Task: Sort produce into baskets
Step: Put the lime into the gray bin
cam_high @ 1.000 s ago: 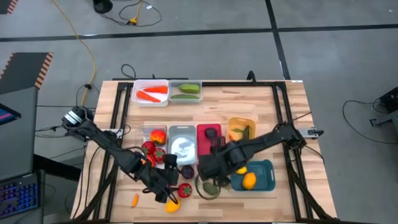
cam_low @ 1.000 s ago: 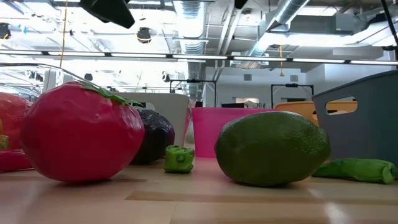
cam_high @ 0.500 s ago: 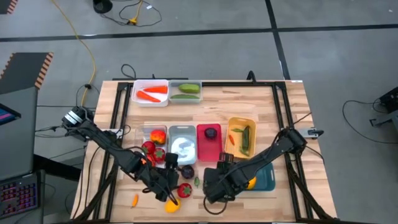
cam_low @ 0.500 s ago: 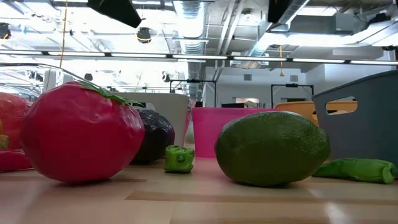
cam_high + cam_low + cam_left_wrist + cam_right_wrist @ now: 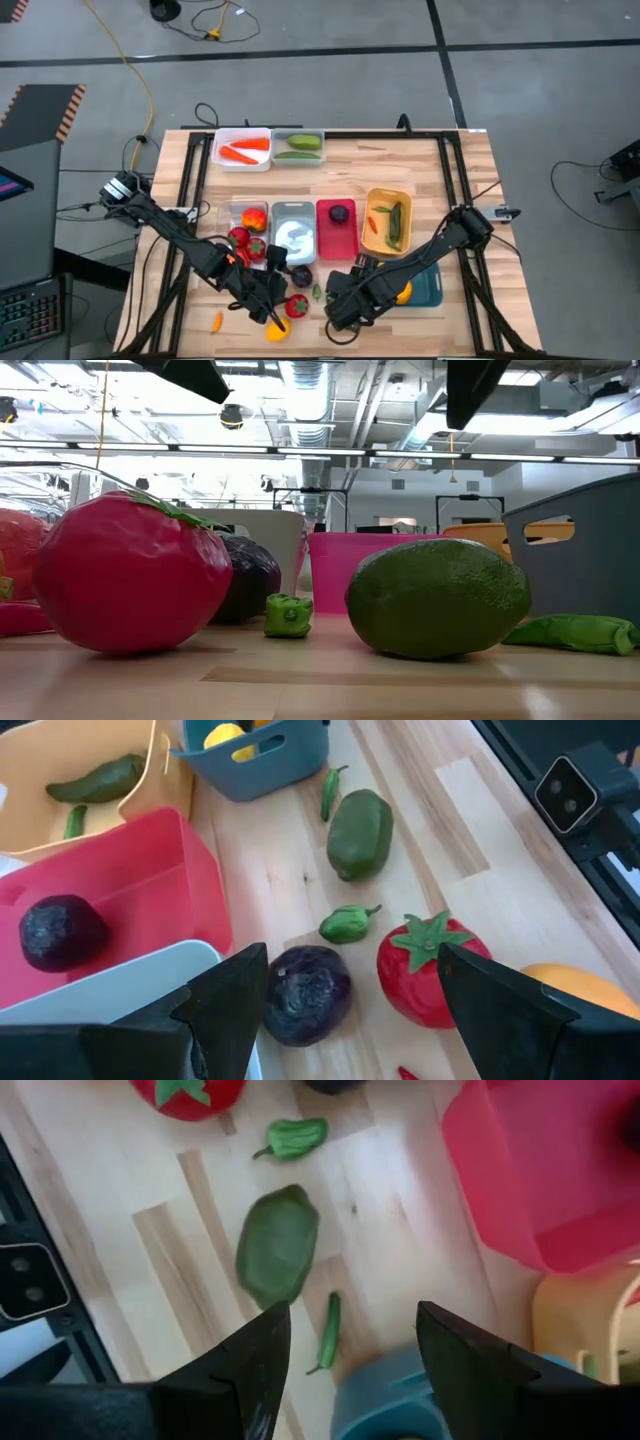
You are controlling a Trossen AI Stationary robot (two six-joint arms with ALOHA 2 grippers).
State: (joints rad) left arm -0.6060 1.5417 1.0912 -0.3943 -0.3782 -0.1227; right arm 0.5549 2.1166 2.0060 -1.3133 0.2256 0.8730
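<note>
Loose produce lies near the table's near edge: a large green fruit (image 5: 277,1246), a small green pepper (image 5: 290,1137), a green chili (image 5: 328,1330), a red tomato (image 5: 430,982), a purple plum (image 5: 308,992) and an orange fruit (image 5: 277,330). My right gripper (image 5: 350,1315) is open and empty above the green fruit and the chili. My left gripper (image 5: 350,960) is open and empty above the plum and the tomato. In the high view, my left gripper (image 5: 268,298) and my right gripper (image 5: 340,305) stand side by side, and my right gripper hides the green fruit.
A row of baskets stands mid-table: clear (image 5: 245,218), silver-grey (image 5: 293,232), red (image 5: 337,240) with a plum, yellow (image 5: 378,205) with green pods, teal (image 5: 428,285) with a lemon. White (image 5: 243,140) and clear (image 5: 298,135) baskets stand at the far edge. A small orange piece (image 5: 217,321) lies near left.
My right gripper has gone from over the red basket toward the table's near edge and come lower, ending above the green fruit. It has uncovered the yellow basket. The produce has stayed where it was.
</note>
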